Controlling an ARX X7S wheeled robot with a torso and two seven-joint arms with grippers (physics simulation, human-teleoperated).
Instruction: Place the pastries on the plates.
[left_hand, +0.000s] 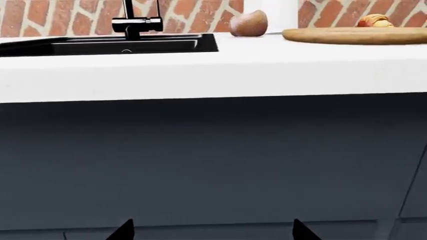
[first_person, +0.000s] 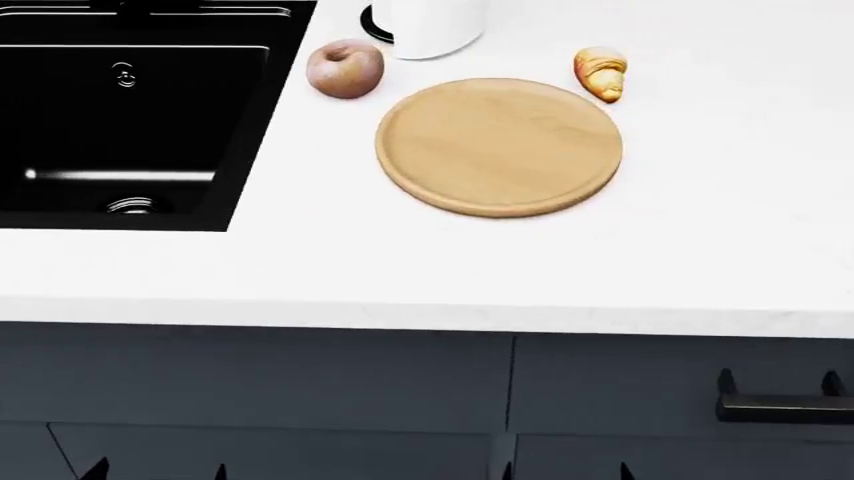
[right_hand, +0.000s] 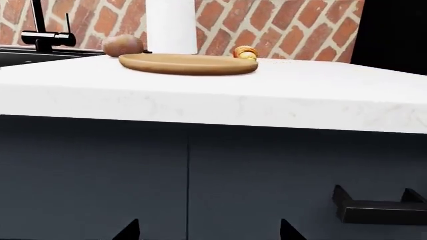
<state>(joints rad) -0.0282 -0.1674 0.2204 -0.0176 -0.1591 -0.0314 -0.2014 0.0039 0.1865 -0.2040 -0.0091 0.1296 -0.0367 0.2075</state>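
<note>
The light tan wooden plate (first_person: 498, 146) lies flat on the white counter and holds nothing. The golden croissant (first_person: 602, 73) lies on the counter just behind the plate's right side. The pinkish-brown apple (first_person: 346, 68) lies on the counter behind the plate's left side, near the sink. The white plate is out of view. My left gripper (first_person: 158, 470) and right gripper (first_person: 566, 471) are both open and empty, low in front of the dark cabinet fronts, below the counter edge. The left wrist view shows the left gripper (left_hand: 213, 230), the plate (left_hand: 357, 35), the apple (left_hand: 249, 23) and the croissant (left_hand: 373, 21). The right wrist view shows the right gripper (right_hand: 209, 230).
A black sink (first_person: 254, 120) with a black faucet (left_hand: 137, 24) is set in the counter at the left. A tall white cylinder (first_person: 427, 25) stands behind the plate. A black drawer handle (first_person: 781, 405) sticks out of the cabinet at the right. A brick wall backs the counter.
</note>
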